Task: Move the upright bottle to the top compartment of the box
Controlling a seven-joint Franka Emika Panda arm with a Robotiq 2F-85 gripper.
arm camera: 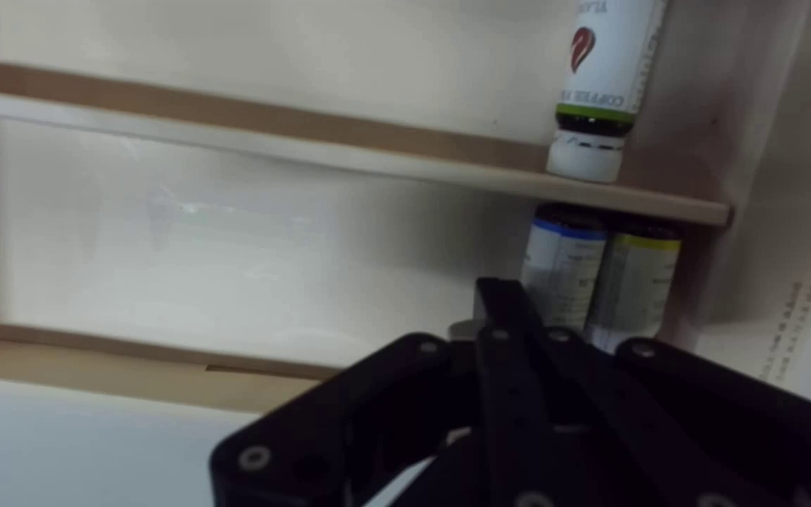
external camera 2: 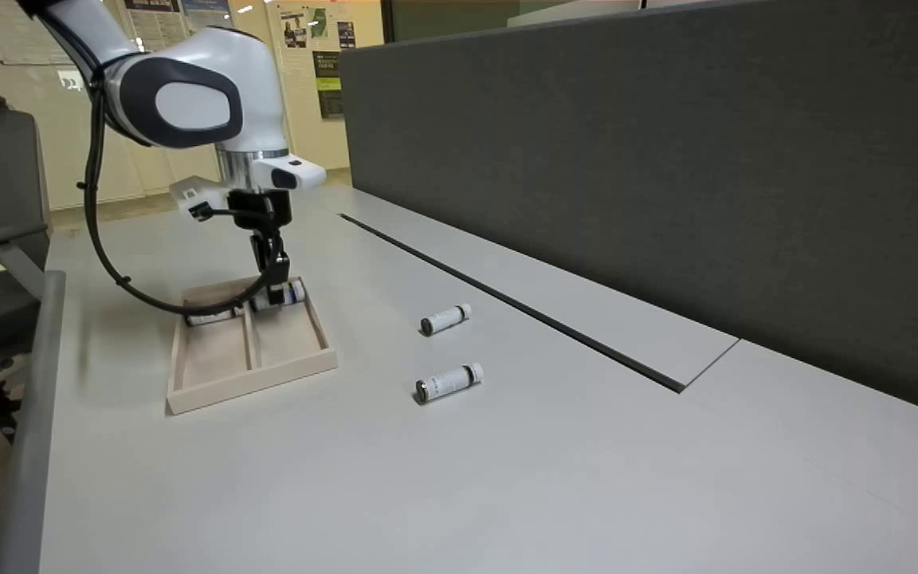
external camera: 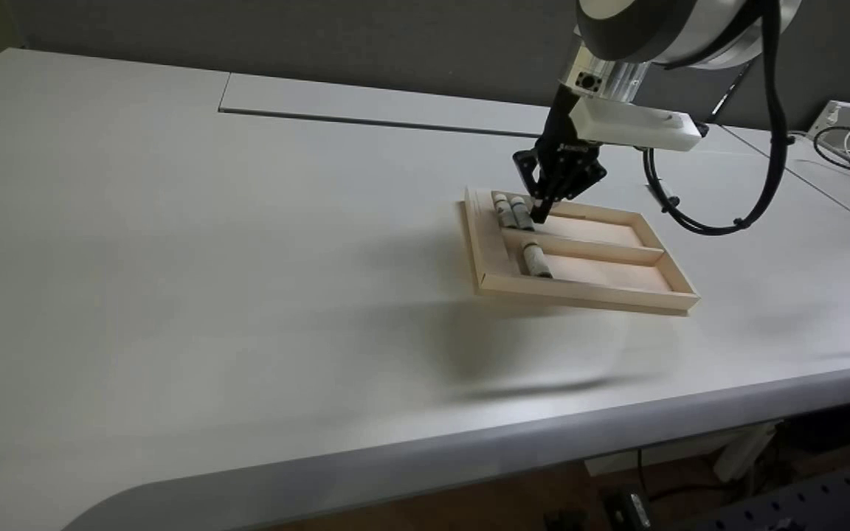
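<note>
The pale-wood box lies flat on the table and also shows in an exterior view. Two bottles lie side by side at one end of its top compartment: a blue-banded bottle and a yellow-banded bottle. No bottle stands upright, so I cannot tell which is the upright bottle. My gripper is shut with nothing seen between its fingers. Its tips are low in the top compartment, right beside the blue-banded bottle; touching or not is unclear. The gripper hides those bottles' lower ends in the wrist view.
A green-banded bottle lies in the near compartment, its white cap against the slat. Two more bottles lie on the table beside the box. A grey partition stands along the table's back. A cable loops from the arm.
</note>
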